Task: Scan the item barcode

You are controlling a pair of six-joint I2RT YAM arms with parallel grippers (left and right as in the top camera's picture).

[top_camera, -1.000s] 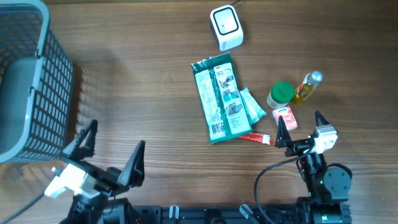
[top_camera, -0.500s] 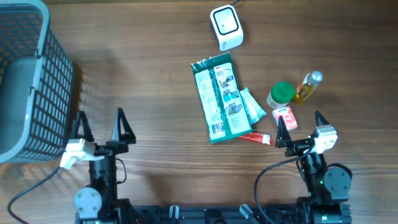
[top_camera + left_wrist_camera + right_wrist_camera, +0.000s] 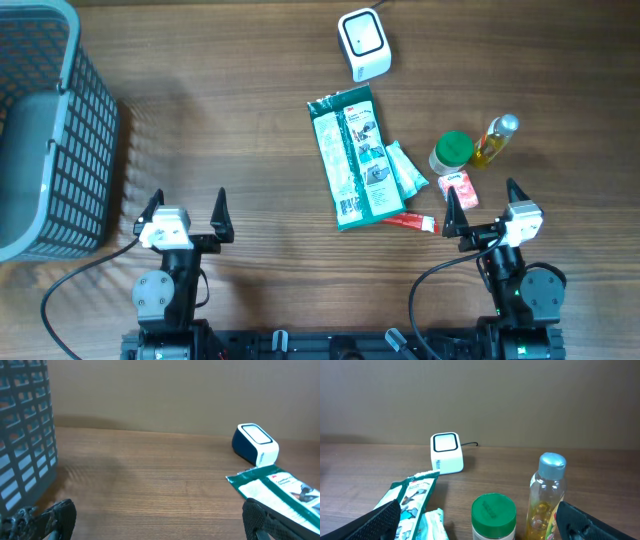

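Note:
The white barcode scanner (image 3: pixel 363 43) (image 3: pixel 255 444) (image 3: pixel 446 452) stands at the back of the table. The items lie in front of it: a green flat packet (image 3: pixel 352 158) (image 3: pixel 280 490) (image 3: pixel 412 495), a small teal pack (image 3: pixel 405 170), a green-lidded jar (image 3: pixel 451 152) (image 3: pixel 493 512), an oil bottle (image 3: pixel 495 138) (image 3: pixel 546 495), a small pink box (image 3: pixel 459 187) and a red tube (image 3: pixel 410 221). My left gripper (image 3: pixel 186 210) (image 3: pixel 160 520) is open over bare wood, left of the packet. My right gripper (image 3: pixel 483 200) (image 3: pixel 480 525) is open just short of the jar and bottle, holding nothing.
A grey-blue mesh basket (image 3: pixel 50 130) (image 3: pixel 25 435) stands at the far left, close to my left gripper's left side. The scanner's cable runs off the back edge. Bare wood lies between the basket and the packet.
My left arm has come down and straightened; its gripper now faces the back of the table. The right arm and the items have not moved.

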